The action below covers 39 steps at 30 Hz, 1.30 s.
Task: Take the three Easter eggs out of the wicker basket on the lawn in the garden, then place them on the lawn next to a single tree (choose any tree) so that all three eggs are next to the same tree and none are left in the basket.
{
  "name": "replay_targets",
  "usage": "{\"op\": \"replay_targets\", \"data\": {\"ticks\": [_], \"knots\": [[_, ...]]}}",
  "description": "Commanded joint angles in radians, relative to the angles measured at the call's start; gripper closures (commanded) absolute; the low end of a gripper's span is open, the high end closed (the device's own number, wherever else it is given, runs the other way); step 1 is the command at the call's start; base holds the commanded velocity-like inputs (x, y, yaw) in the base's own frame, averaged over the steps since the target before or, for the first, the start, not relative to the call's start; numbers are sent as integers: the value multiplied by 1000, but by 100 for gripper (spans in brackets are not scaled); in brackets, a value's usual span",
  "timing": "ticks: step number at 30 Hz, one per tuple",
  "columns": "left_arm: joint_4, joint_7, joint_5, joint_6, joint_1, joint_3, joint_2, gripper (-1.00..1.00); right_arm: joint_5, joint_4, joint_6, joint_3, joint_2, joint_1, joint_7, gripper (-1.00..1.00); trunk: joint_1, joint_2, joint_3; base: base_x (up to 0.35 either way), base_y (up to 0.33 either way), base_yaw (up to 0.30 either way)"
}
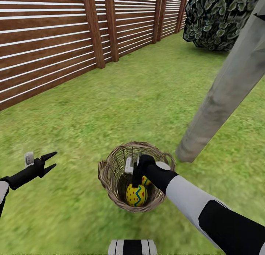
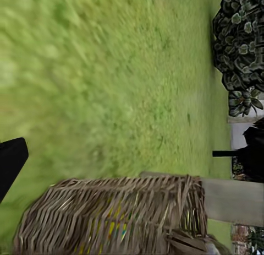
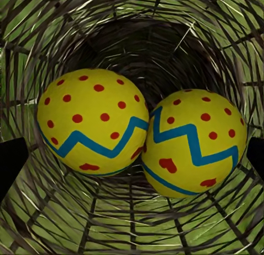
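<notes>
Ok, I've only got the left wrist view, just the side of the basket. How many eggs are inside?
Observer: I count two eggs, one touching the other, at the bottom of the basket.
Operator: And where's the right tool?
Observer: The right tool is down inside the basket, just above the eggs.
Operator: Is it gripping one?
Observer: No. Its fingers stand wide apart, with both eggs ahead of them and neither one clamped.
</notes>
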Motion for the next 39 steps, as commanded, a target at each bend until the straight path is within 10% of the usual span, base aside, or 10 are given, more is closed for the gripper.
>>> {"op": "replay_targets", "data": {"ticks": [1,39], "knots": [[0,-4,-1,5,-1,2,0,-100,7,-2,1,1,0,-1,6,-100,0,-1,-5,0,0,0],[2,-4,-1,5,8,2,3,-100,30,9,-59,-6,7,-19,-51,-100,13,-7,-113,0,0,0]]}}
